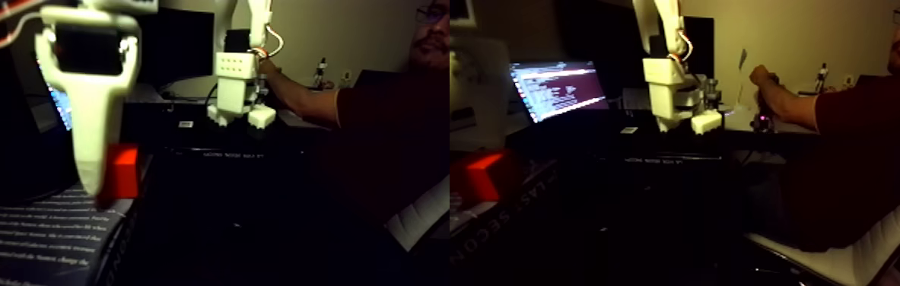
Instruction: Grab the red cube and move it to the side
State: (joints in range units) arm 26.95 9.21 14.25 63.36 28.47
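One red cube (122, 170) upright beside white pincer (100, 179) finger, no long axis, pincer's grip unclear

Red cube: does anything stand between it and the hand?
Nothing visible does. In the left half of the fixed view, the white finger of the hand already overlaps the red cube; contact cannot be confirmed in the dim light.

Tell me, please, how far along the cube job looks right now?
Done: the pincer has reached the red cube, one white finger against its side. In hand: the grasp; whether it is closed cannot be told. Left: moving the cube aside; it appears to sit by the printed sheet.
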